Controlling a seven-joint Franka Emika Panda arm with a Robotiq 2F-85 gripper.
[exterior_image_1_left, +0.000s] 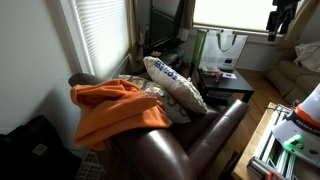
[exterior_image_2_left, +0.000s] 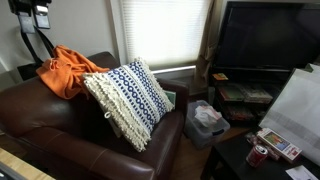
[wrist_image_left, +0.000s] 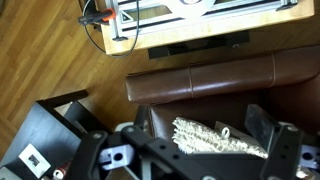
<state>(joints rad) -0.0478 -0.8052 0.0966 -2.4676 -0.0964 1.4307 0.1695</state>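
Observation:
My gripper (wrist_image_left: 190, 152) hangs high above a brown leather armchair (wrist_image_left: 200, 75), open and empty, with its fingers spread wide. It shows at the top edge in both exterior views (exterior_image_1_left: 283, 15) (exterior_image_2_left: 30, 12). A white pillow with a blue pattern (wrist_image_left: 215, 140) stands on the seat, seen edge-on between my fingers in the wrist view. It leans against the chair back in both exterior views (exterior_image_1_left: 175, 85) (exterior_image_2_left: 128, 98). An orange blanket (exterior_image_1_left: 115, 110) (exterior_image_2_left: 68, 70) is draped over the back of the armchair (exterior_image_1_left: 195, 140) (exterior_image_2_left: 50, 125).
A black low table (exterior_image_1_left: 225, 85) (wrist_image_left: 40, 140) stands beside the chair, with a can (exterior_image_2_left: 258, 155) and boxes on it. A TV (exterior_image_2_left: 270, 35) on a stand, a bag of clutter (exterior_image_2_left: 205, 118) and window blinds (exterior_image_1_left: 100, 35) are around. A wooden bench with equipment (wrist_image_left: 180, 15) stands beside the chair.

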